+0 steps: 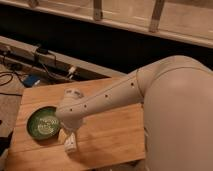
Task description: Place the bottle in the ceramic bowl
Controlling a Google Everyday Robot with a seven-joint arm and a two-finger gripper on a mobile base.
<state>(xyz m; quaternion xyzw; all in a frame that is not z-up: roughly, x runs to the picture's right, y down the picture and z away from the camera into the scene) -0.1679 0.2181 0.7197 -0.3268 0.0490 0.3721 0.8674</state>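
The dark green ceramic bowl with a pale speckled centre sits on the left part of the wooden table. The whitish bottle lies on the table just right of the bowl's front edge, partly under the arm. My gripper hangs below the white wrist, directly over the bottle's upper end; the wrist hides most of it.
My white arm reaches across the table from the right, and its bulky shoulder fills the right side. Cables and a power strip lie on the floor behind the table. A dark wall and a rail run behind.
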